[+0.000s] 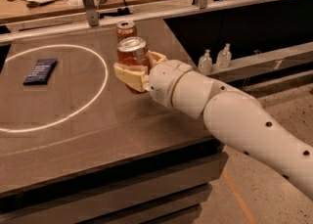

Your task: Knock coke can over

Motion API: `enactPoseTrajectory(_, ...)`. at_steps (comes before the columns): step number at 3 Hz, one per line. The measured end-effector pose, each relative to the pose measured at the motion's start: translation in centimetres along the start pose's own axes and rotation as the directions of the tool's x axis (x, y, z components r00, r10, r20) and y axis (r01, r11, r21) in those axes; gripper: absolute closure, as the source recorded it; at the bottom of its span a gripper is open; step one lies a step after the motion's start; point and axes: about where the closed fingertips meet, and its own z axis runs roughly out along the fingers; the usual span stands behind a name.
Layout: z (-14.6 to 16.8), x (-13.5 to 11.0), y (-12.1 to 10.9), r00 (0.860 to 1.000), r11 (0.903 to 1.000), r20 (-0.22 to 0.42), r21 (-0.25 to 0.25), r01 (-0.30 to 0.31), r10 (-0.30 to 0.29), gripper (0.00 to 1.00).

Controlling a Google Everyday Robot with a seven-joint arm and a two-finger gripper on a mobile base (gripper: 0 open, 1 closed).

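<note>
Over the table (98, 135), the gripper (138, 66) is squeezing the upright coke can (131, 53) between its fingers. Another can (126, 29) is standing at 12 o'clock

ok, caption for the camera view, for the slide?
Gripper with fingers closed on the upright coke can over the table, second can just behind, dark packet in the white circle.

The grey-brown flat-topped desk (127, 140) bears a thin white ring (104, 78) left of the end effector (134, 64), which clasps the red-orange aluminium coke can (131, 54) over the right half. Inside the ring, well to the left, lies a dark blue flat packet (40, 70). A tan aluminium can (126, 28) stands upright just behind.
</note>
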Motion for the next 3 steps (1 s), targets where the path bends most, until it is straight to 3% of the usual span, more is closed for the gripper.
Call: enactPoseTrajectory(3,1.0,-3.1,-1.9,0.999,0.9991,0.022,0.005,-0.043,0.043,1.00)
